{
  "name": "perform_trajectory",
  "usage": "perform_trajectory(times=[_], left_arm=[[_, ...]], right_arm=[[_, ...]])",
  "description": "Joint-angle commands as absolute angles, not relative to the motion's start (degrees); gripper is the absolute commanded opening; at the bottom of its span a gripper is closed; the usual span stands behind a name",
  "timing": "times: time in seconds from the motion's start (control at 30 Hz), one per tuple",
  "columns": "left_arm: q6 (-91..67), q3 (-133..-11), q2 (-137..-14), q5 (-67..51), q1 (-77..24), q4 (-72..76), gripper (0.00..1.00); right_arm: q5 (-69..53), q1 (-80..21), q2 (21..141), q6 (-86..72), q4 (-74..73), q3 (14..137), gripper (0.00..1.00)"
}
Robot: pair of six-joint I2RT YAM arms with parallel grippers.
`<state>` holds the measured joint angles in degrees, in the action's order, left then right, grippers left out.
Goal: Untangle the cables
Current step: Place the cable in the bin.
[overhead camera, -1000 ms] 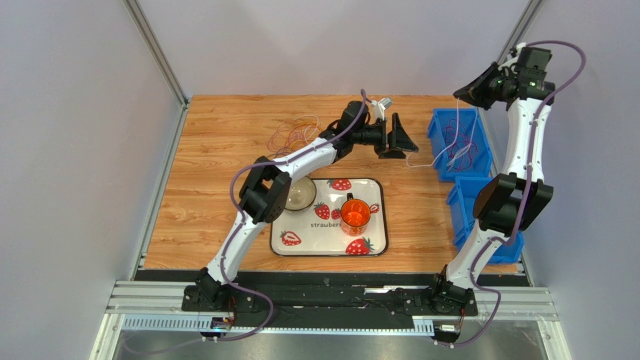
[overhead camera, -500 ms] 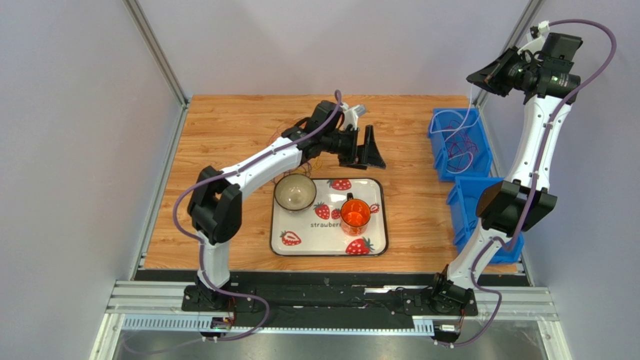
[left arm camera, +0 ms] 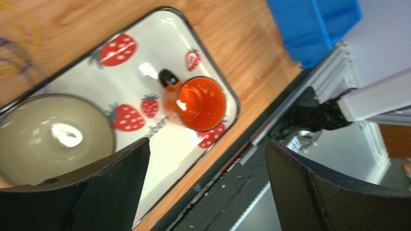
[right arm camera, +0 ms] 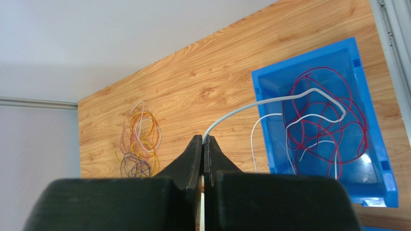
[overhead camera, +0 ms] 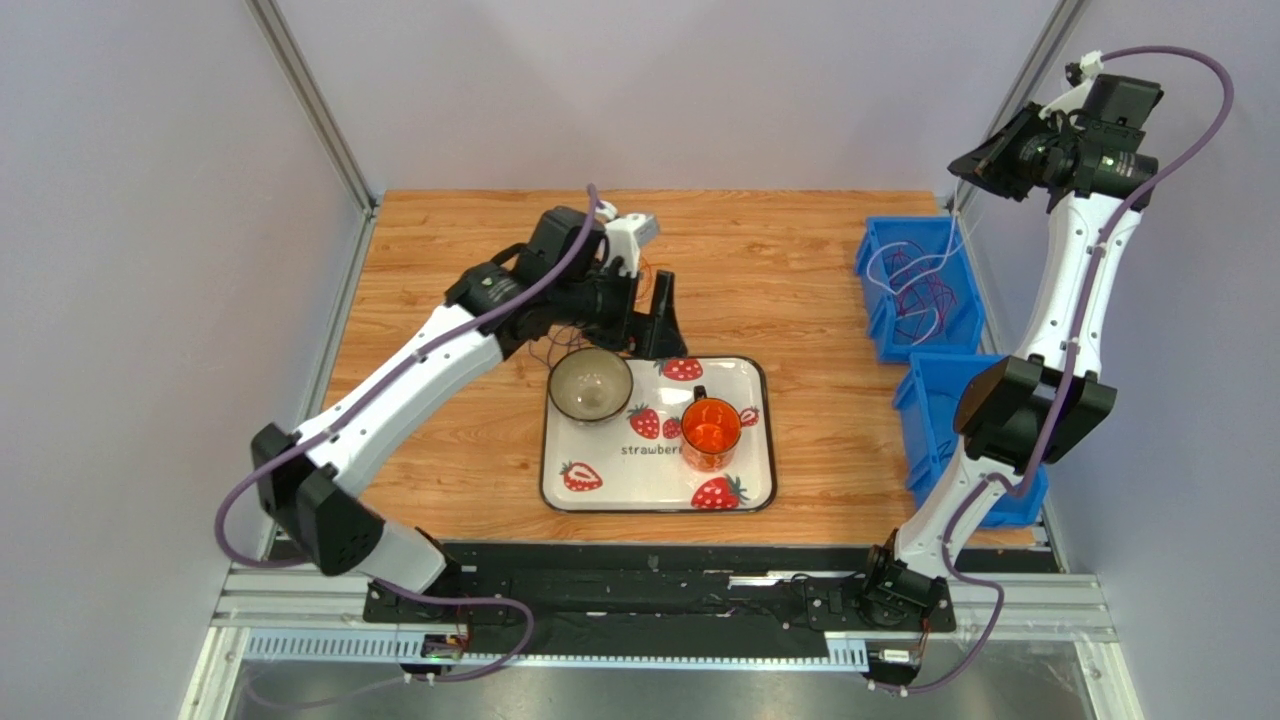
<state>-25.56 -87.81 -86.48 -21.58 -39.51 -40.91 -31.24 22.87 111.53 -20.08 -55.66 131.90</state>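
Note:
A loose pile of cables (right arm camera: 140, 144), orange, yellow, purple and white loops, lies on the wooden table at the far left. My right gripper (right arm camera: 203, 139) is raised high at the far right (overhead camera: 1004, 158) and shut on a white cable (right arm camera: 270, 101). That cable hangs down into a blue bin (right arm camera: 308, 180) holding red cables (right arm camera: 333, 91). My left gripper (left arm camera: 206, 144) is open, nothing between its fingers, hovering over the tray's far edge (overhead camera: 661, 308). Yellow and purple strands (left arm camera: 14, 43) show at that view's upper left. The left arm hides most of the pile from above.
A strawberry-print tray (overhead camera: 646, 473) holds a beige bowl (overhead camera: 589, 384) and an orange cup (overhead camera: 711, 428). Two blue bins (overhead camera: 875, 240) (overhead camera: 917, 405) stand along the right edge. Metal frame posts and grey walls close in the table.
My left arm has swung back from near the blue bin to above the tray, still open. My right gripper has risen higher, drawing the white cable up over the bin.

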Motion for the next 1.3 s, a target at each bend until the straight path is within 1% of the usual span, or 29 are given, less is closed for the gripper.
perform_trajectory(times=[0.0,0.1,0.23,0.47,0.7,0.83,1.27], left_arm=[[-19.17,-84.03,-75.69,-8.74,-38.15,-49.81,0.97],[-17.23,-79.12,-68.92,-2.23,-37.8,-51.85,0.98],[-16.26,-70.95,-61.62,-0.09,-37.44,-52.38,0.99],[-15.56,-65.75,-53.54,6.14,-36.48,-53.26,0.99],[-15.73,-61.0,-50.63,7.38,-35.77,-51.68,0.99],[-16.87,-57.66,-49.13,7.47,-35.68,-49.75,0.98],[-16.96,-56.6,-48.17,8.35,-35.68,-49.22,0.97]], right_arm=[[-28.74,23.55,109.34,-17.67,-52.38,132.18,0.0],[-27.25,24.69,109.95,-17.4,-52.03,133.77,0.0],[-26.37,25.58,110.74,-16.44,-51.59,134.74,0.0],[-19.97,25.58,111.88,-12.14,-51.77,133.24,0.0],[-16.7,25.58,112.94,-10.11,-49.75,130.34,0.0],[-17.93,25.23,112.94,-10.81,-47.65,127.97,0.0],[-19.6,19.17,116.01,-12.83,-41.92,118.83,0.0]])
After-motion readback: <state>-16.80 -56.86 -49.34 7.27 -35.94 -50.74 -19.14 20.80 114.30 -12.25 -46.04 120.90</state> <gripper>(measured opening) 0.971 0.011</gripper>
